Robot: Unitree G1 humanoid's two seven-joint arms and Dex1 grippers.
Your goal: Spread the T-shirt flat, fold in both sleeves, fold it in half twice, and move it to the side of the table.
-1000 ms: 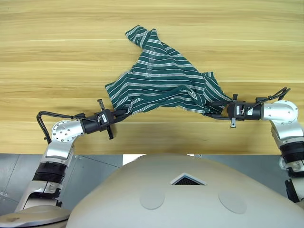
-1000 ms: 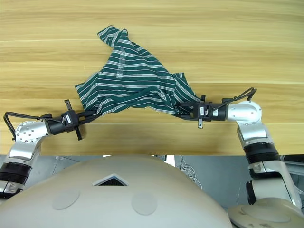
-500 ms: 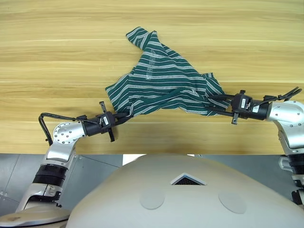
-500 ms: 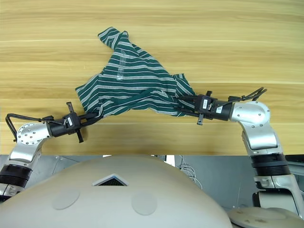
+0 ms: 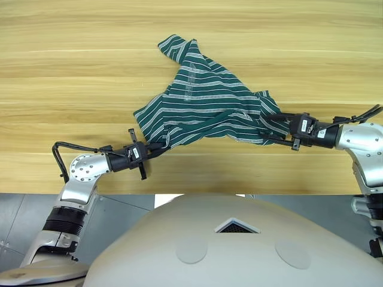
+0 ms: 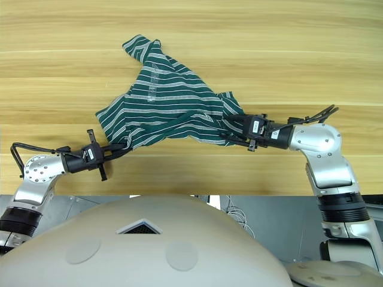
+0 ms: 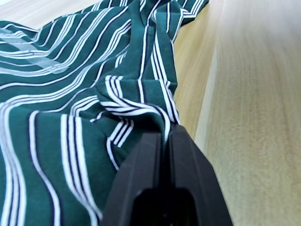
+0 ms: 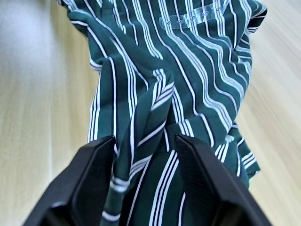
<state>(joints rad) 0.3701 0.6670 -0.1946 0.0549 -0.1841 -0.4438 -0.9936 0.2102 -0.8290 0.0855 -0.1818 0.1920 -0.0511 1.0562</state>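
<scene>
Gripper, left (image 5: 160,145): we find it clamped on the T-shirt. In the left wrist view its two dark fingers (image 7: 146,162) meet with a fold of striped hem pinched at their tips. It grasps the cloth at the 7 o'clock corner.

Gripper, right (image 5: 269,128): we find it released, its fingers (image 8: 96,174) only partly open. They straddle a raised ridge of fabric at the 4 o'clock corner, and the ridge lies in the gap without being squeezed.

T-shirt (image 5: 206,98): dark green with thin white stripes, crumpled into a rough triangle that rests on the table. We note one narrow end pointing toward 11 o'clock, away from the robot. The two wider corners lie at 7 and 4 o'clock, by the grippers. The near edge runs between these corners with a rolled fold along it, and a pale printed strip shows on the upper part.

Table (image 5: 72,72): light wooden planks. We place the garment near the middle of the surface, and the table's near edge lies at 6 o'clock, just behind both grippers.
</scene>
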